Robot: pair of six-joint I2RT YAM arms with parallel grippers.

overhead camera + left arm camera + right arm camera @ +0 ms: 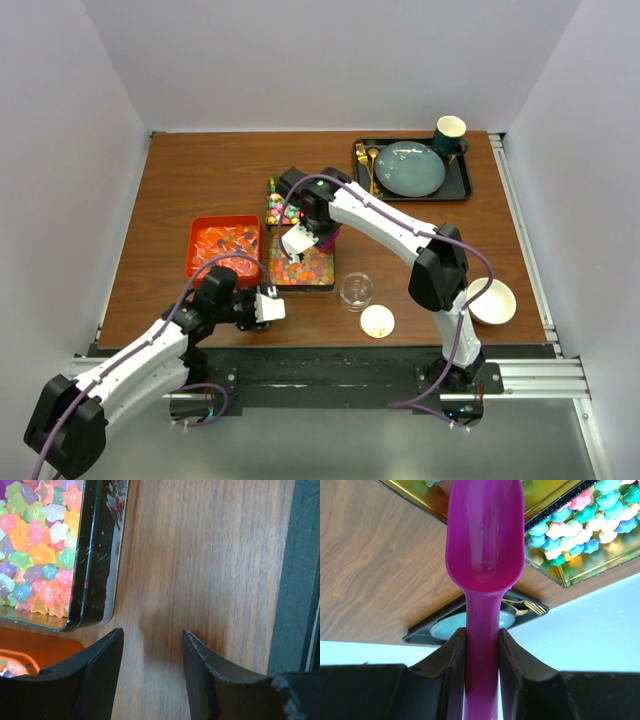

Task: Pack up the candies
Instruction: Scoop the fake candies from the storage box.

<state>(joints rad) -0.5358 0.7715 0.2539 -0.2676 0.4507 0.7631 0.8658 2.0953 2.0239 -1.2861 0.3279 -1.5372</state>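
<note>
Nearest the arm bases, the left claw (272, 307) hangs low over the wooden counter (200, 170) with its jaws parted and nothing between them; its wrist view shows only bare wood in the gap. Just to its right on the counter stand a small clear glass cup (356, 291) and, nearer the edge, a little round cream lid (377, 321). A white bowl (492, 301) sits further right, close to the right arm's elbow.

Just beyond the left claw lies an orange tray (224, 247) holding wrapped sweets, and beside it a dark square tin (302, 268) filled with the candies (37, 550), pastel stars in pink, blue, yellow and green. The tin's black wall is near the left claw's fingertips (107, 652) but apart from them.

The right claw (482, 640) is clamped on the handle of a magenta scoop (484, 540), reaching over the tin; the scoop's bowl looks empty. A second tin (277, 205) of candies lies just behind the first, partly hidden by the right arm.

At the far right of the counter a black tray (462, 185) carries a teal plate (410, 168), a green cup (449, 133) and gold cutlery (368, 165).
</note>
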